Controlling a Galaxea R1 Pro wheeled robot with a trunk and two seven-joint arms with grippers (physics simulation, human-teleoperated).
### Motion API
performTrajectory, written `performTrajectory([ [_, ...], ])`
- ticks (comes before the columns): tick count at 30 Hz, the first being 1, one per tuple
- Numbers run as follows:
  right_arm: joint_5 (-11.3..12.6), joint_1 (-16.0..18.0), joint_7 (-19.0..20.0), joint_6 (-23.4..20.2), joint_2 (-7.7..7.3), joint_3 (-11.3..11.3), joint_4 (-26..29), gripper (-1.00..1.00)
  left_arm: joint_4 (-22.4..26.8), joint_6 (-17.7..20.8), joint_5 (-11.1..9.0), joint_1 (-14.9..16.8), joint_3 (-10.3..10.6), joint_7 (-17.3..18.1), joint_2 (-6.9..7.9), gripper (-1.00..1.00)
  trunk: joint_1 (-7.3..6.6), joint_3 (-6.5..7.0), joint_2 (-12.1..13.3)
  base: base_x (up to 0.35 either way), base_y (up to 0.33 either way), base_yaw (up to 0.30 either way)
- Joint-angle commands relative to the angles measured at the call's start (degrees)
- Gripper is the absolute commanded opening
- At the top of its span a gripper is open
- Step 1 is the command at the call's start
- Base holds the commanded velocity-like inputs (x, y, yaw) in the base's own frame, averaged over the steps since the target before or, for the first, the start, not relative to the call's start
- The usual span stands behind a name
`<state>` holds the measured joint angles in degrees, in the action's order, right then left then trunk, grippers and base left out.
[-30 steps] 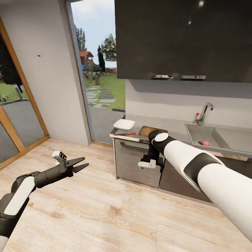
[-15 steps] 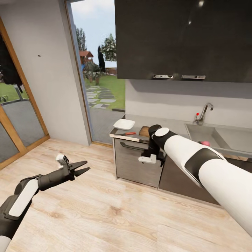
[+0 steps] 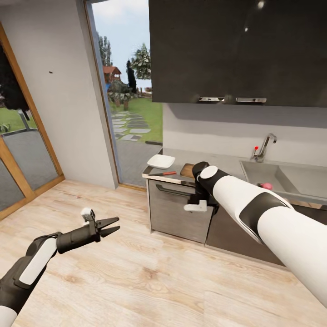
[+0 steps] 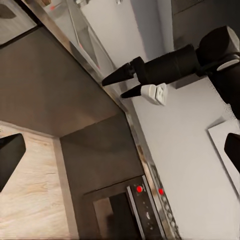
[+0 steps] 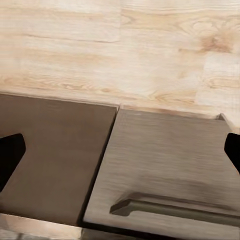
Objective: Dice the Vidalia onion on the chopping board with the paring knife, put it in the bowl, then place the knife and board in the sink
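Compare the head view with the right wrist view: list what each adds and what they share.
Head view: glossy white squarish bowl, red-handled paring knife, brown wooden chopping board, pink onion in the steel sink, open left gripper. Right wrist view: right gripper's dark fingertips, spread apart. Shared: pale wooden floor, grey cabinet front with dark bar handle.

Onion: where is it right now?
In the head view, the onion lies in the sink, right of the right arm, below the faucet.
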<state>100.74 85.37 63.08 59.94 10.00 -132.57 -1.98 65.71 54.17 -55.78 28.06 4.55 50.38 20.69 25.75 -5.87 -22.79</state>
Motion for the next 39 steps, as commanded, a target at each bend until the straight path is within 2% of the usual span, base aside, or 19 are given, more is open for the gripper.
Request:
performTrajectory([
  [1,0.3,0.1,0.4,0.1,0.00,0.5,-0.1,1.00,-0.3,0.2,-0.2,0.1,0.3,0.1,0.07,1.00,0.04,-0.13,-0.1,0.000,0.000,0.000],
  [5,-1.1,0.0,-0.4,0.1,0.00,1.9,-0.1,1.00,-1.6,0.2,-0.1,0.1,0.3,0.1,0.18,1.00,0.04,-0.13,-0.1,0.000,0.000,0.000],
  [6,-27.6,-0.3,-0.5,0.1,0.00,10.9,-0.1,1.00,-7.1,0.2,0.2,0.1,0.3,0.1,0.25,1.00,0.04,-0.13,-0.1,0.000,0.000,0.000],
  [10,-35.4,-1.5,-0.7,0.1,0.00,13.4,-0.1,1.00,-7.1,0.4,0.5,0.1,0.3,0.1,0.35,1.00,0.04,-0.13,-0.1,0.000,0.000,0.000],
  [12,-41.5,-4.9,-0.7,0.1,0.00,14.7,-0.1,1.00,-7.0,0.4,0.5,0.1,0.3,0.1,0.33,1.00,0.04,-0.13,-0.1,0.000,0.000,0.000],
  [14,-44.2,-6.0,-0.7,0.1,0.00,15.3,-0.1,1.00,-7.0,0.5,0.5,0.1,0.3,0.1,0.32,1.00,0.04,-0.13,-0.1,0.000,0.000,0.000],
  [17,-55.3,-10.1,-0.7,0.1,0.00,17.5,-0.1,1.00,-6.7,0.7,0.5,0.1,0.3,0.1,0.32,1.00,0.04,-0.13,-0.1,0.000,0.000,0.000],
  [19,-59.0,-11.4,-0.7,0.1,0.00,18.0,-0.1,1.00,-6.7,0.7,0.5,0.1,0.4,0.1,0.32,1.00,0.04,-0.13,-0.1,0.000,0.000,0.000],
  [20,-65.0,-13.1,-0.8,0.1,0.00,19.0,-0.1,1.00,-6.8,0.7,0.5,0.1,0.4,0.1,0.32,1.00,0.04,-0.13,-0.1,0.000,0.000,0.000],
  [22,-70.3,-15.5,-0.7,0.1,0.00,21.3,0.0,1.00,-6.9,0.8,0.6,0.1,0.4,0.1,0.35,1.00,0.04,-0.13,-0.1,0.000,0.000,0.000],
  [24,-71.1,-17.5,-0.7,0.1,0.00,26.6,0.0,1.00,-7.0,0.8,0.7,0.1,0.4,0.1,0.38,1.00,0.04,-0.13,-0.1,0.000,0.000,0.000],
  [26,-69.7,-21.3,-0.7,0.1,0.00,44.4,0.0,1.00,-7.0,0.8,0.8,0.1,0.4,0.1,0.39,1.00,0.04,-0.13,-0.1,0.000,0.000,0.000],
  [29,-67.0,-24.9,-0.7,0.1,0.00,62.7,-0.2,1.00,-7.0,0.8,0.8,0.1,0.4,0.1,0.40,1.00,0.04,-0.13,-0.1,0.000,0.000,0.000],
  [31,-67.7,-26.5,-0.7,0.1,0.00,67.3,-0.2,1.00,-7.0,0.8,0.8,0.1,0.4,0.1,0.40,1.00,0.04,-0.13,-0.1,0.000,0.000,0.000],
  [33,-73.3,-28.9,-0.5,0.1,0.00,71.9,-0.2,1.00,-7.0,0.8,0.8,0.1,0.4,0.1,0.41,1.00,0.04,-0.13,-0.1,0.000,0.000,0.000],
  [35,-83.2,-31.1,-0.4,0.1,0.00,74.0,-0.2,1.00,-7.0,0.8,0.8,0.1,0.4,0.1,0.41,1.00,0.04,-0.13,-0.1,0.000,0.000,0.000],
  [36,-85.4,-31.4,-0.4,0.1,0.00,74.3,-0.2,1.00,-7.0,0.8,0.8,0.1,0.4,0.1,0.42,1.00,0.04,-0.13,-0.1,0.000,0.000,0.000],
  [37,-91.3,-31.9,-0.3,0.1,0.00,74.6,-0.1,1.00,-7.0,0.8,0.8,0.1,0.4,0.1,0.52,1.00,0.04,-0.13,-0.1,0.000,0.000,0.000],
  [39,-98.4,-32.2,-0.4,0.1,0.00,74.9,0.0,1.00,-7.0,0.8,0.8,0.1,0.4,0.1,0.66,1.00,0.04,-0.13,-0.1,0.000,0.000,0.000],
])
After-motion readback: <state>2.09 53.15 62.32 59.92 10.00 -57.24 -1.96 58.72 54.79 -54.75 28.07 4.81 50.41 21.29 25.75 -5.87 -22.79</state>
